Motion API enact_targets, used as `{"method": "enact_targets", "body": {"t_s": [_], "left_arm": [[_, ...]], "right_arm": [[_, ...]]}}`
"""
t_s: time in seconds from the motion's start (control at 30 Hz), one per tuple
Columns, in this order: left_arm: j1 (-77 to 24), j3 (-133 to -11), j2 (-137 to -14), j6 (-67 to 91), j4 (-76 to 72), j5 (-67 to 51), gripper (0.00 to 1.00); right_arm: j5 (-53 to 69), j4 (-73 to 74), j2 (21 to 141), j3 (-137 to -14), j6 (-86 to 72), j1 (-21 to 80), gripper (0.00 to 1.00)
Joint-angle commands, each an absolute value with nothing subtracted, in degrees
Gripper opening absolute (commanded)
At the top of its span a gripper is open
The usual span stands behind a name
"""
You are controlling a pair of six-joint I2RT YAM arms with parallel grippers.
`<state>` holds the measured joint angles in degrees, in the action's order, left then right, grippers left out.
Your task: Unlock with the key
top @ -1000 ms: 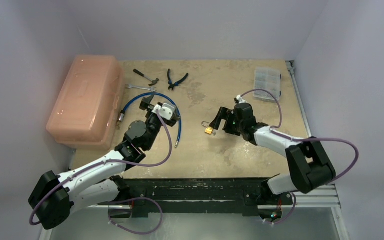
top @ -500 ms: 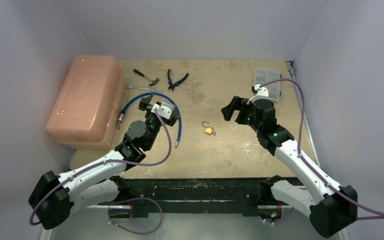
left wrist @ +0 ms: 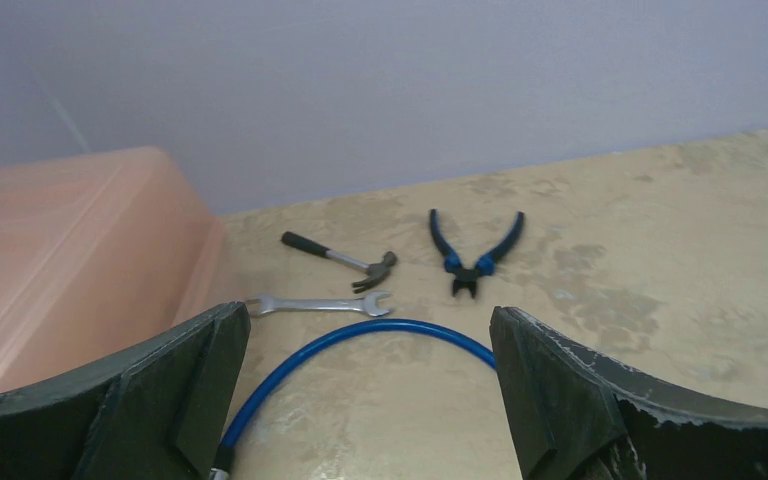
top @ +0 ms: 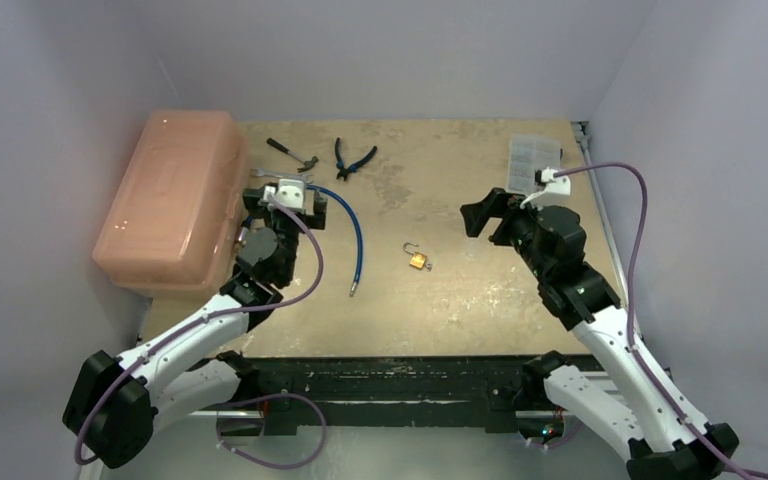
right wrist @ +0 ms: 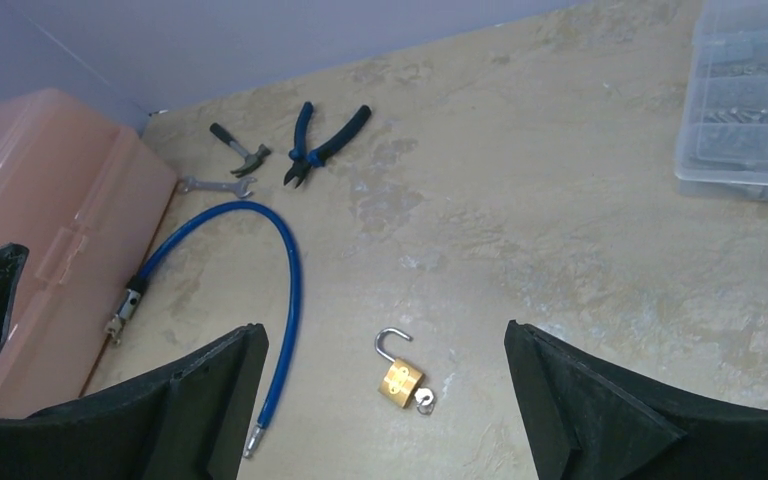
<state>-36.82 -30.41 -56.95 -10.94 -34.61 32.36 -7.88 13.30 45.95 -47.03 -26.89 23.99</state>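
Note:
The small brass padlock point(right wrist: 400, 383) lies mid-table with its silver shackle swung open. The tiny silvery key point(right wrist: 424, 400) sticks out of its bottom end. From above, the padlock point(top: 417, 259) and key point(top: 427, 266) lie between the two arms. My right gripper point(right wrist: 380, 345) hangs open above and to the right of the lock, holding nothing; in the top view the right gripper point(top: 490, 220) is well clear of it. My left gripper point(left wrist: 367, 325) is open and empty over the blue cable point(left wrist: 400, 325), next to the pink box; from above the left gripper point(top: 286, 200) is far left of the lock.
A pink plastic box point(top: 170, 200) fills the left side. A wrench point(left wrist: 315, 304), a hammer point(left wrist: 340, 260) and blue-handled pliers point(left wrist: 475, 255) lie at the back. The blue cable point(top: 355, 225) curves down the middle left. A clear parts organizer point(top: 533, 160) sits at the back right.
The right arm has lifted and drawn back to the right, away from the padlock. The left gripper has swung left and back toward the pink box. Padlock and key have stayed put.

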Motion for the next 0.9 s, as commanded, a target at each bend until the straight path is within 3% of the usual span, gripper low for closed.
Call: {"method": "enact_targets", "body": {"t_s": [0.0,0.33,0.87], "left_arm": [[-30.9,-31.9,-56.6,-4.7,-36.6,32.4,0.99],[-26.6,-32.8,-58.8,-6.3,-34.3,24.4,0.99],[-26.5,-35.4,-63.3,-5.3,-31.9,22.0,0.95]], "right_arm": [[-11.4,14.9,43.8,-48.3,-27.0,23.9,0.99],[-13.0,19.7,40.7,-48.3,-27.1,23.9,0.99],[-5.7,13.2,32.5,-41.0,-30.0,23.9,0.99]]}}
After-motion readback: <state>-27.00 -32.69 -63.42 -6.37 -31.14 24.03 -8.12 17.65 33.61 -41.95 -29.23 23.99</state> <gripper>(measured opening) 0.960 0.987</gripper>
